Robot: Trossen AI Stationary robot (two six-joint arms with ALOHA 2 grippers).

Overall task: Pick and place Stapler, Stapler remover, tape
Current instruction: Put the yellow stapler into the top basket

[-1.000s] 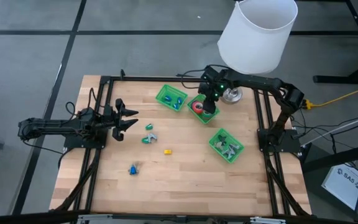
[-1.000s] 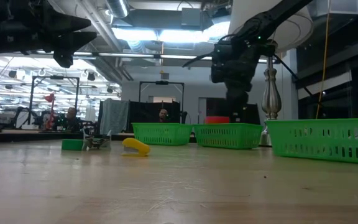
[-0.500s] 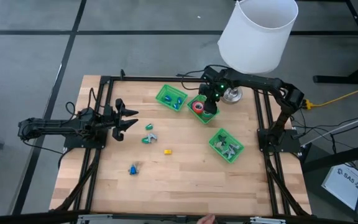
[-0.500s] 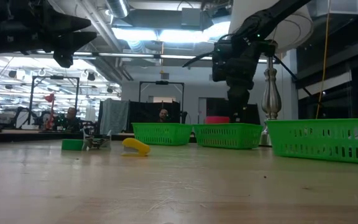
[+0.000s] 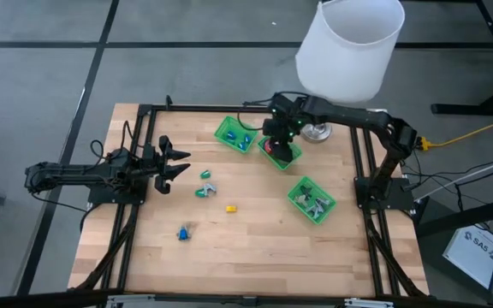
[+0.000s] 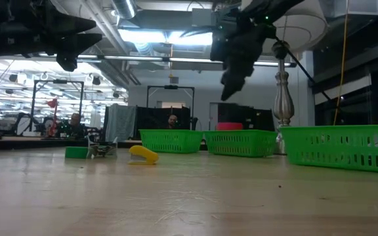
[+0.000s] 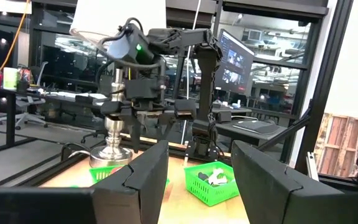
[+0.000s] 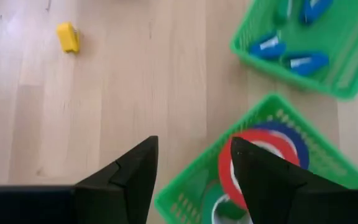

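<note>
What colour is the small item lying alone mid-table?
Yellow. The small item shows best in the right wrist view.

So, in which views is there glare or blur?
Low view: bright ceiling lights glare behind the right gripper, which shows as a dark silhouette. Right wrist view: the tape and its green tray look soft and blurred. High view: even light, sharp.

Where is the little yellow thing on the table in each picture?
High view: the yellow thing lies mid-table, on bare wood.
Low view: it sits left of the green trays.
Left wrist view: not in it.
Right wrist view: it shows at the upper left.
Shared landmark: the green tray with blue items, also in the right wrist view.
</note>
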